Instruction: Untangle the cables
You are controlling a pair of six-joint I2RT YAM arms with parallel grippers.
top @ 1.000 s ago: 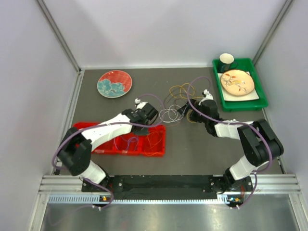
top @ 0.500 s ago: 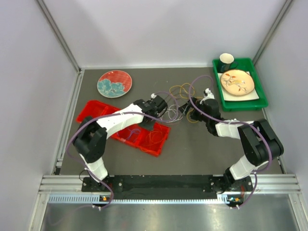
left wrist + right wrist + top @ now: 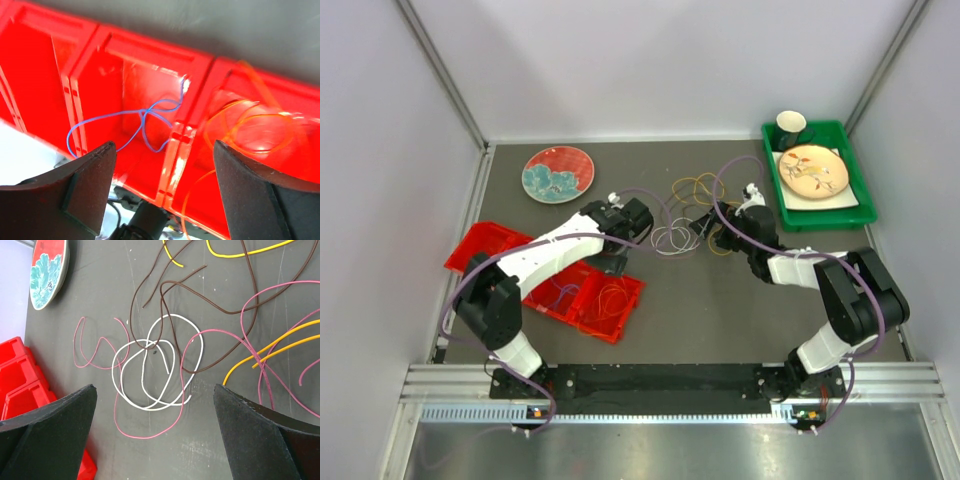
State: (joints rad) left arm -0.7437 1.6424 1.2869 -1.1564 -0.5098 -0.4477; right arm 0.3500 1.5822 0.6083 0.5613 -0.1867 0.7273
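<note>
Two boxes in the red tray (image 3: 490,245) at the near left are filled: a blue cable (image 3: 143,114) in one, an orange cable (image 3: 250,117) in the next. The left jaws hang spread wide above them, holding nothing. Farther in, mid desk (image 3: 720,300), a white cable (image 3: 145,349) lies tangled with pink (image 3: 145,437), brown (image 3: 252,325) and yellow (image 3: 240,254) ones. The right jaws are spread wide over it, empty. A painted plate (image 3: 558,173) sits far left, a green bin (image 3: 830,221) far right.
</note>
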